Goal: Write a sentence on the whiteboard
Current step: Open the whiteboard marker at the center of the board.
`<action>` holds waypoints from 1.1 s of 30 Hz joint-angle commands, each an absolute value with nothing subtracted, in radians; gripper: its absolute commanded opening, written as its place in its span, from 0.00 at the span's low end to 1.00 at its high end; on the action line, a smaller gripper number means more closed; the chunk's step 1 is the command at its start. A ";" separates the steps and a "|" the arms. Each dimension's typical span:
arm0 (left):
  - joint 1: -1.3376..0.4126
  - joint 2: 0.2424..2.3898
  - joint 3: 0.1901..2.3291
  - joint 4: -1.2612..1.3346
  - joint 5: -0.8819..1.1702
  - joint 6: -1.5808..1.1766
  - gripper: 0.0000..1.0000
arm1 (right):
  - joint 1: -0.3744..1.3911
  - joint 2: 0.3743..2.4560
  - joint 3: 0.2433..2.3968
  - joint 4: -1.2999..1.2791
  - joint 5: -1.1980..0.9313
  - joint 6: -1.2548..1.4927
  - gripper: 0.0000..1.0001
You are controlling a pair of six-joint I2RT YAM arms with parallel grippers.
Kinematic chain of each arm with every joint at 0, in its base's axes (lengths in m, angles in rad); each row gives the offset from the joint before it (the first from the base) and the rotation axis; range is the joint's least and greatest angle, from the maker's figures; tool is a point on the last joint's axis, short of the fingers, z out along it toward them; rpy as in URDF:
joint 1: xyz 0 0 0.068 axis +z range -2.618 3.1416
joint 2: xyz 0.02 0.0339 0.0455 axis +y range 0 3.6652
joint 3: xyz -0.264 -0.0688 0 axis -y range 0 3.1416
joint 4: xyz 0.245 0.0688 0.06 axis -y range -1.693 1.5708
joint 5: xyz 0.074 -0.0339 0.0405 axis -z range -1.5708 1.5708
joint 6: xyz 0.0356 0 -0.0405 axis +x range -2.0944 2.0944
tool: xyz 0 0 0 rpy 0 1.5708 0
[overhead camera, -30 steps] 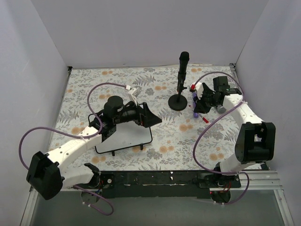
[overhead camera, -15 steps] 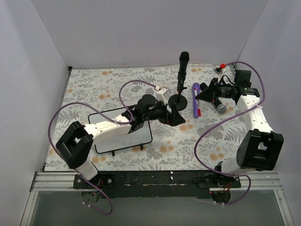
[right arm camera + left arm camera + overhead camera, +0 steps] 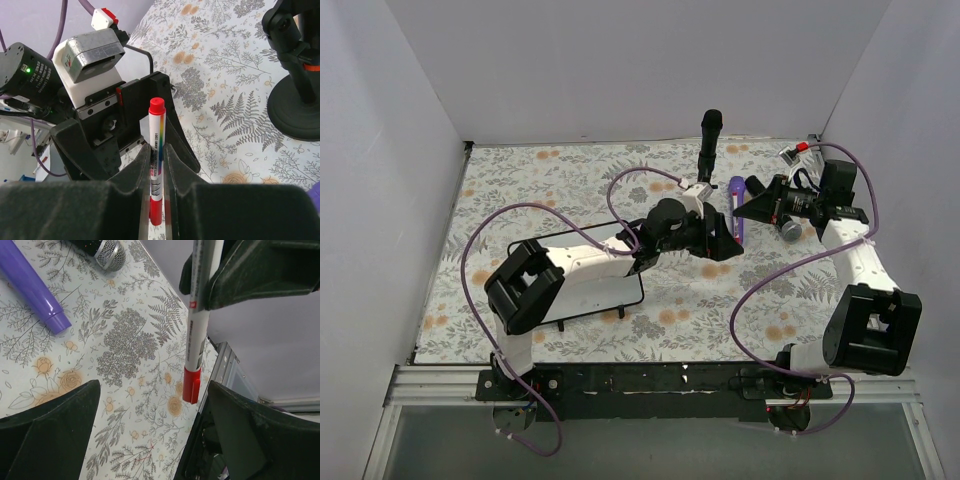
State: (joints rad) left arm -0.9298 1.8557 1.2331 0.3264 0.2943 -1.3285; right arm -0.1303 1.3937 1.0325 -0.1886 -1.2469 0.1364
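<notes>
The whiteboard (image 3: 588, 290) lies at the front left of the table, its upper part hidden under my left arm; the sentence is out of view. A white marker (image 3: 158, 145) with red ends sits in my right gripper (image 3: 157, 150), which is shut on its barrel. In the top view the right gripper (image 3: 753, 205) points left at my left gripper (image 3: 723, 240). The left gripper (image 3: 152, 390) is open, and the marker's red end (image 3: 191, 385) hangs just above the gap between its fingers, touching neither.
A purple cylinder (image 3: 736, 218) lies on the floral cloth beside both grippers. A black microphone stand (image 3: 709, 135) rises just behind them, its round base (image 3: 297, 112) close by. A microphone head (image 3: 108, 253) lies near the purple cylinder.
My left arm has swung right, off the whiteboard, to the marker. My right gripper rose from the cloth with the marker and turned towards the left gripper.
</notes>
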 commanded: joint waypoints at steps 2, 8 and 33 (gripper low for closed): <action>-0.954 1.864 1.307 0.353 0.285 -1.330 0.84 | -0.137 1.356 1.006 -0.086 -1.281 0.213 0.01; -0.956 1.888 1.328 0.365 0.319 -1.327 0.40 | -0.135 1.348 0.982 -0.055 -1.281 0.238 0.01; -0.911 1.585 1.226 -0.408 0.696 -0.537 0.00 | 0.075 1.381 1.204 -1.305 -1.152 -1.272 0.80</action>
